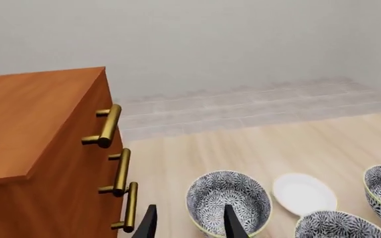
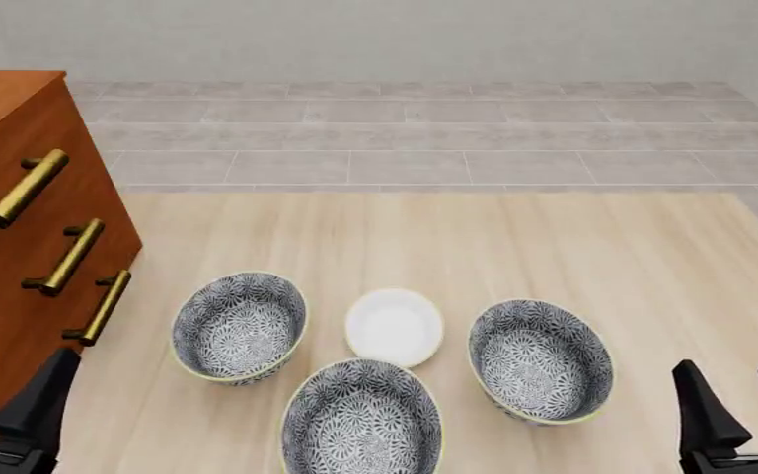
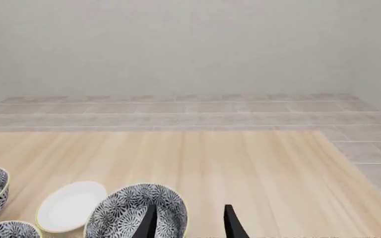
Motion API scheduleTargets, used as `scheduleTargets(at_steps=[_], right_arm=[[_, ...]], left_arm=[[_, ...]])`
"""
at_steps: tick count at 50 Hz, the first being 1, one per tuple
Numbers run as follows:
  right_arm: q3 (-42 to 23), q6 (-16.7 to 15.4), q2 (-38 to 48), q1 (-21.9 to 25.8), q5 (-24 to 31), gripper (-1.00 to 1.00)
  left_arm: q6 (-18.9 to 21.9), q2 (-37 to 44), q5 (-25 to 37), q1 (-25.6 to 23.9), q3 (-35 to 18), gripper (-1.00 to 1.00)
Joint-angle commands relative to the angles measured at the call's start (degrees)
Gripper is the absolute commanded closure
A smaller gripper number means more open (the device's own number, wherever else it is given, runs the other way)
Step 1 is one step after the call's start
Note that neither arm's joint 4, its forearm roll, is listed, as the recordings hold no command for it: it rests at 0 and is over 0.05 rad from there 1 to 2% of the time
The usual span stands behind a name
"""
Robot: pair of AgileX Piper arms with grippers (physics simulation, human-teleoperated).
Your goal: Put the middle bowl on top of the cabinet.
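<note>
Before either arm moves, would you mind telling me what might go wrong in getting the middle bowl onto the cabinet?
1. The middle bowl sits close to the white dish and between two matching bowls, so a descending tool may bump them or pick the wrong one.
2. The cabinet is tall; the carried bowl could clip its top edge or brass handles.

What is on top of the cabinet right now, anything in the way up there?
The cabinet top shows bare wood in the left wrist view; no bowl or dish rests on the visible part. Its far-left portion runs out of frame, so that part is unseen. The middle bowl sits on the table.
</note>
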Motion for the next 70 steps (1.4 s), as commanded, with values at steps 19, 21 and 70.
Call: scheduleTargets(at_steps=[19, 21, 70], right_arm=[[1.12, 0.23, 0.42, 0.01, -0.77, -1.00], [1.15, 0.26, 0.34, 0.09, -0.67, -1.00], [1.61, 2.36, -1.86, -0.48, 0.46, -1.00]], left_arm=[[5.08, 22.30, -7.29, -9.32, -8.77, -1.00], [5.72, 23.92, -7.55, -9.85, -9.63, -1.00], [11.24, 57.22, -4.03, -26.52, -31.61, -1.00]])
